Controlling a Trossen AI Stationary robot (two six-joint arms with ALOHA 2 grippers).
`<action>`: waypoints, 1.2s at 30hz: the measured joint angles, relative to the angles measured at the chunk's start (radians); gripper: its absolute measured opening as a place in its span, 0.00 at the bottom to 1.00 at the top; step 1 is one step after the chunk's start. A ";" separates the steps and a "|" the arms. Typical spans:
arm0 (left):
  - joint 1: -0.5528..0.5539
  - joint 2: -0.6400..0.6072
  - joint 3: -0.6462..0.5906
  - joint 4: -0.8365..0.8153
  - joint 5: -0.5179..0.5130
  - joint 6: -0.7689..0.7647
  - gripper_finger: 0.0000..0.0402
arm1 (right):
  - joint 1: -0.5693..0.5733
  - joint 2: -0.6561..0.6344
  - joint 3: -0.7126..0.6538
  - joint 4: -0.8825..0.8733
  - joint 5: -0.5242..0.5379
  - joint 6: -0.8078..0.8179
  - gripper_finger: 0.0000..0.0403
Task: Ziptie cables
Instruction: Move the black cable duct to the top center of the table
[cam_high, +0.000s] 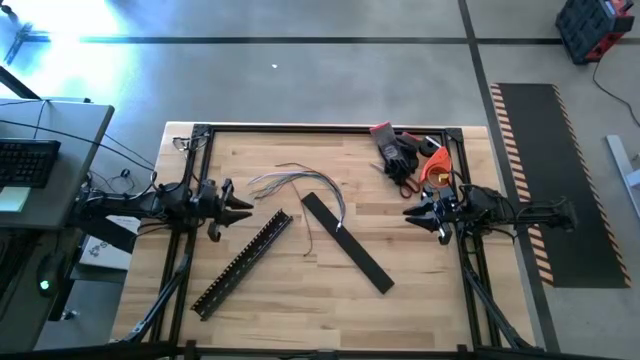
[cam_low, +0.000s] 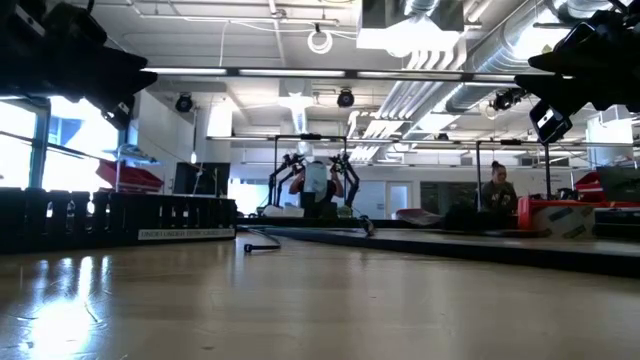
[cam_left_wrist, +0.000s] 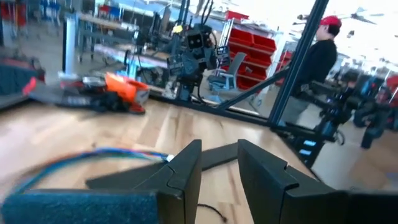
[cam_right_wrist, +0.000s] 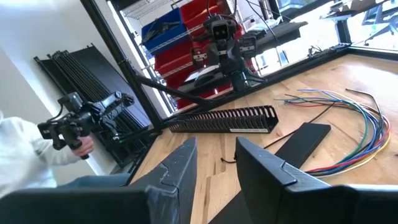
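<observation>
Bright overhead light glares on the table (cam_low: 200, 300); left wrist view blurred.

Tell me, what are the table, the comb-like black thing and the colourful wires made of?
Table: looks like pale wood, with plank lines and a slight sheen.
Slotted duct: probably matte black plastic, with thin even teeth.
Cables: bendy coloured coating, likely plastic; what is inside can't be seen.

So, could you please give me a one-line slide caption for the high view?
Both arms wait at the table's sides, left gripper and right gripper empty, with the cables, flat black strip and slotted duct between them.
</observation>
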 joint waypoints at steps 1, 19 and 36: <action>0.000 0.000 0.000 -0.007 0.000 -0.030 0.22 | 0.000 0.000 0.000 0.000 0.000 0.000 0.24; -0.301 0.627 0.254 -0.197 -0.507 -0.045 0.22 | 0.000 0.000 0.000 0.000 0.000 0.000 0.24; -0.278 1.211 0.575 -0.323 -0.503 -0.383 0.43 | 0.000 0.000 0.000 0.000 0.000 0.000 0.24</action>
